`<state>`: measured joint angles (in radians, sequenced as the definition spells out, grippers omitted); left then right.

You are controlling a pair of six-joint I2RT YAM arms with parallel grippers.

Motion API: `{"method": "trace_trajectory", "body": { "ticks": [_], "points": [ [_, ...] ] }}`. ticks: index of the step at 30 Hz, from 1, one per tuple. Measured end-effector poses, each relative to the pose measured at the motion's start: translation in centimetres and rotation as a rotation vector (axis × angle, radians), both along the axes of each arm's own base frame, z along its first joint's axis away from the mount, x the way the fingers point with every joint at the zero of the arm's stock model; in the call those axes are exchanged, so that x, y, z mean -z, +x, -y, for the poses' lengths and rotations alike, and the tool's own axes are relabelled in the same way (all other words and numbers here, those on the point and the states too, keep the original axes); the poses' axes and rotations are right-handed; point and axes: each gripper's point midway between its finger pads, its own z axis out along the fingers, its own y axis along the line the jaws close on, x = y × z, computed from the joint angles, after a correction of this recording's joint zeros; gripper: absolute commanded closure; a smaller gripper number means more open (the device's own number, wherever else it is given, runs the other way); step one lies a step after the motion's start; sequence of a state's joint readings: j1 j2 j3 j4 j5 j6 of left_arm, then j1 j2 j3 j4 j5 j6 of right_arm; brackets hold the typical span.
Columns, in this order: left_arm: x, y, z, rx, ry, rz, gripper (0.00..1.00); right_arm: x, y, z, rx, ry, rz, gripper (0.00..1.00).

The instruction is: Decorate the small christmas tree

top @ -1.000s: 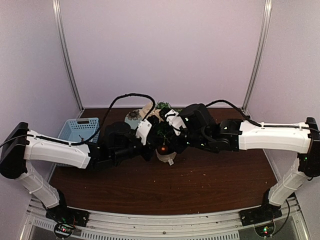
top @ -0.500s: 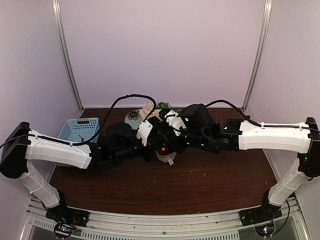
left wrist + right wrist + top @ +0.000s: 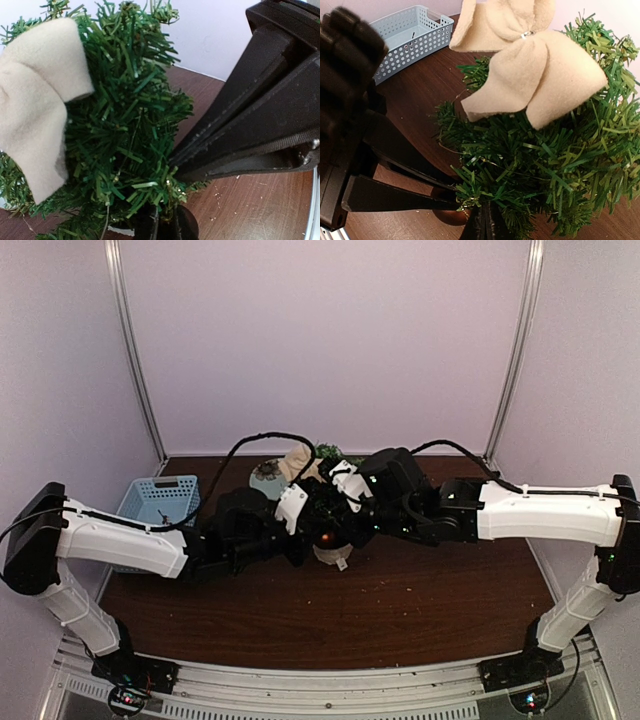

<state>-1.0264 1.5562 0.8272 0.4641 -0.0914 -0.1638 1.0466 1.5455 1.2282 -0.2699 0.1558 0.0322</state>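
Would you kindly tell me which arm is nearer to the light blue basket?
Left. The left arm runs close beside the basket; the right arm reaches in from the opposite side, beyond the small christmas tree.

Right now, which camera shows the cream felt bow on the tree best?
Right wrist: the cream felt bow is close and nearly whole on the small christmas tree. Left wrist shows only part at its left edge; top external, a tiny beige patch.
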Motion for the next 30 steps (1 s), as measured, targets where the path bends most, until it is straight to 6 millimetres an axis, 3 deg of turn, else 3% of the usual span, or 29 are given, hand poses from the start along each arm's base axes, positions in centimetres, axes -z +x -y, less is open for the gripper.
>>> {"method": "trace_trajectory", "body": {
  "ticks": [13, 30],
  "points": [
    [-0.7, 0.2, 0.2, 0.001, -0.032, -0.014, 1.0, 0.5, 0.1, 0.0, 0.002, -0.012, -0.007, 1.0],
    [0.5, 0.9, 0.0, -0.023, -0.042, -0.069, 1.0, 0.4, 0.3, -0.1, 0.004, -0.013, -0.006, 1.0]
  ]
}}
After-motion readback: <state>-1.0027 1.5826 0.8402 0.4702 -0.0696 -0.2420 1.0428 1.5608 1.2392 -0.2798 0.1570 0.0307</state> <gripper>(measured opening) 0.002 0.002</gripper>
